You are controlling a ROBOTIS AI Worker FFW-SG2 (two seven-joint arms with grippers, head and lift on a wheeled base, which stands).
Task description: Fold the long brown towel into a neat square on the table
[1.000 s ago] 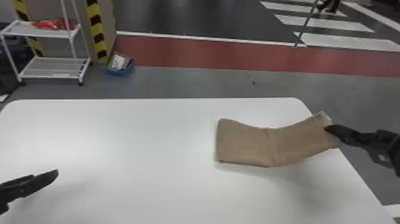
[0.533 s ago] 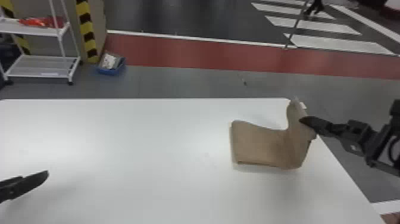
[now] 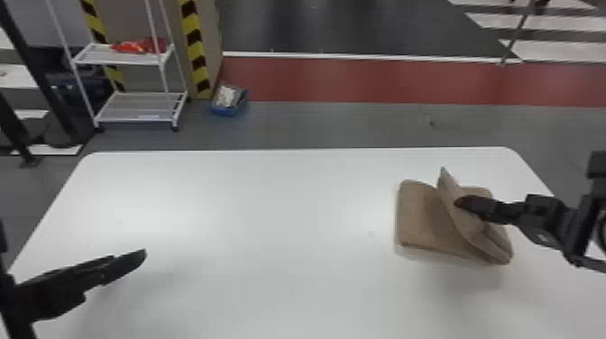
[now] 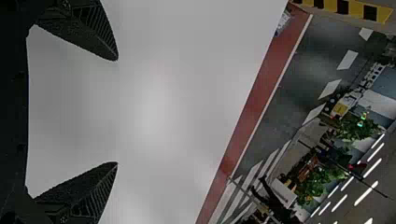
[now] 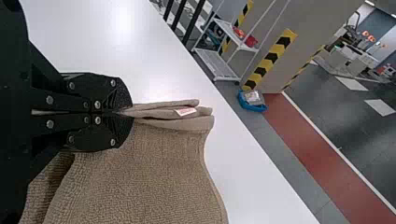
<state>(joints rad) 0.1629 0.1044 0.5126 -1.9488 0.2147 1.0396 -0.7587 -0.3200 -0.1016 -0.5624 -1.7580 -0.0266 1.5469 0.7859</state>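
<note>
Your right pincer (image 5: 130,113) has swung the end of the towel (image 3: 415,216) inward.
It pinches the layers, likely so they fold together, at the table's (image 3: 270,225) right; your left pincer (image 4: 116,111) hangs spread at its left.

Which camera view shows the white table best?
The head view: it shows the table with its far edge and both far corners. The left and right wrist views each show part of its top and a stretch of edge.

- the head view's bottom edge cuts off the worktop (image 3: 270,279)
- its top edge cuts the rack (image 3: 135,107)
- the right wrist view cuts off the towel (image 5: 154,186)
- label (image 5: 185,111) print is blurred
</note>
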